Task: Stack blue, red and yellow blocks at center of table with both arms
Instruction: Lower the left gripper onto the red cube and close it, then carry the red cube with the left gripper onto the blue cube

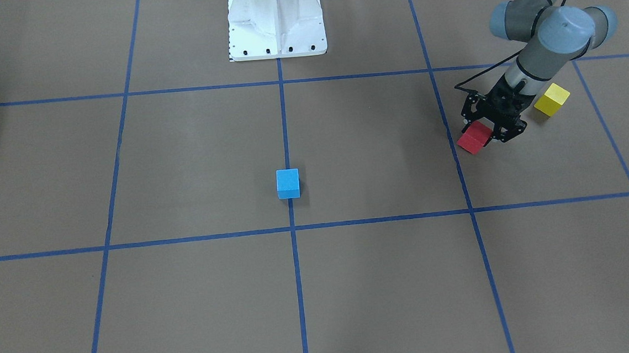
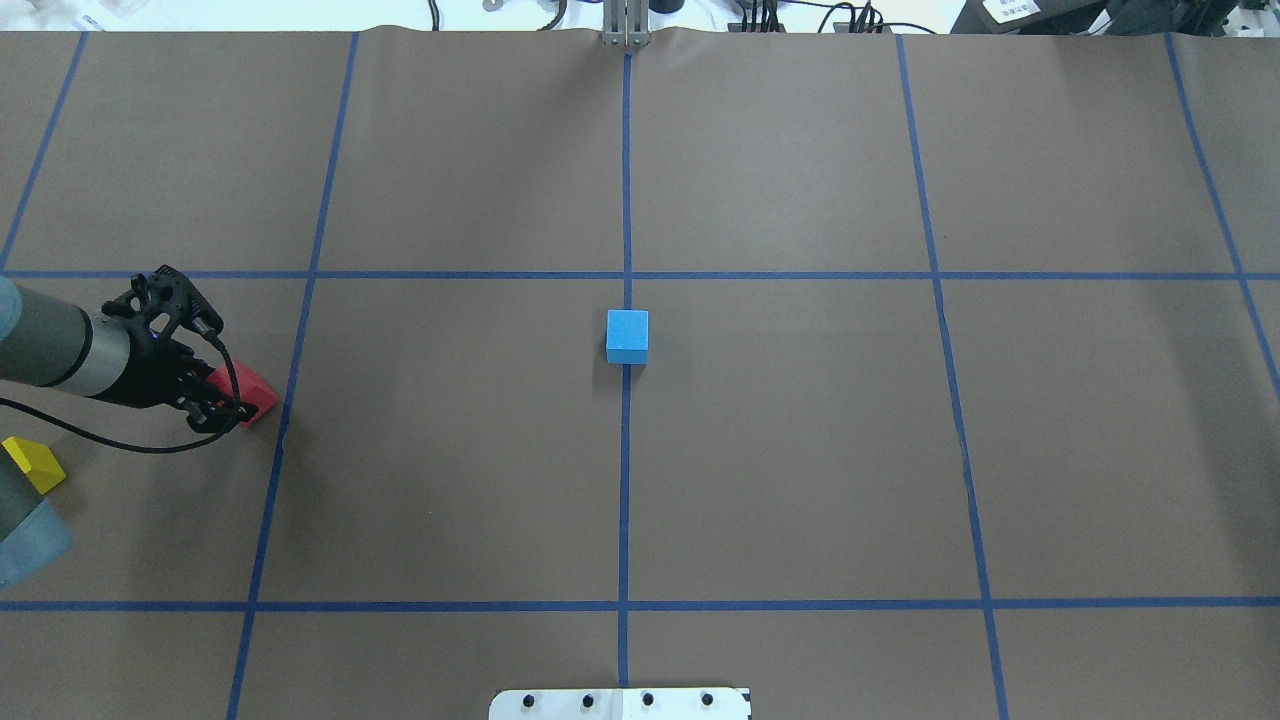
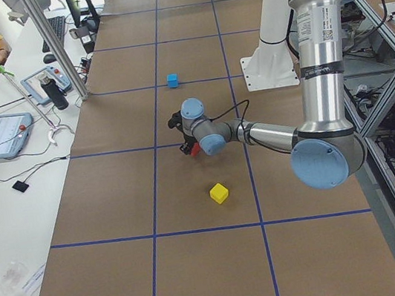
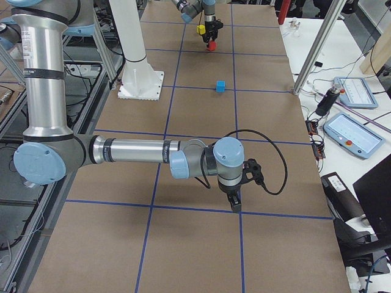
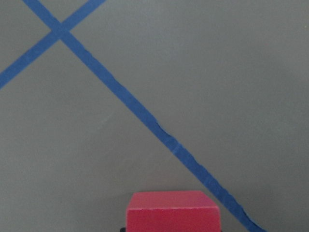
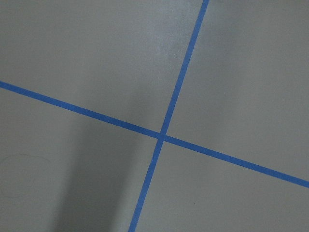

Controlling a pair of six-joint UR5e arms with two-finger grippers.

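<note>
Across the desk [image 1: 181, 163] from the robot, the front-facing camera finds the left tool [image 1: 487, 130] low at the view's right. It is closing on the red block [image 1: 472, 139], which sits tilted just right of a tape line [image 1: 450, 134]. The yellow block [image 1: 551, 99] stands just behind the arm, apart from the red one. The blue block [image 1: 288, 183] sits alone on the centre line, well apart from both.

Overhead, the left tool is at the far left, with the red block [image 2: 256, 392] poking out of its tip toward the centre. The yellow block [image 2: 36, 464] is nearer the robot.

From the left side, red is under the tool, yellow nearer the camera, and blue farther along.

From the right side, the right tool [image 4: 235, 204] hangs high over the desk. Wide or narrow, I cannot tell.

On the left wrist camera, the red block [image 5: 173, 211] sits at bottom centre. The right wrist camera shows only a tape crossing [image 6: 161, 137].
</note>
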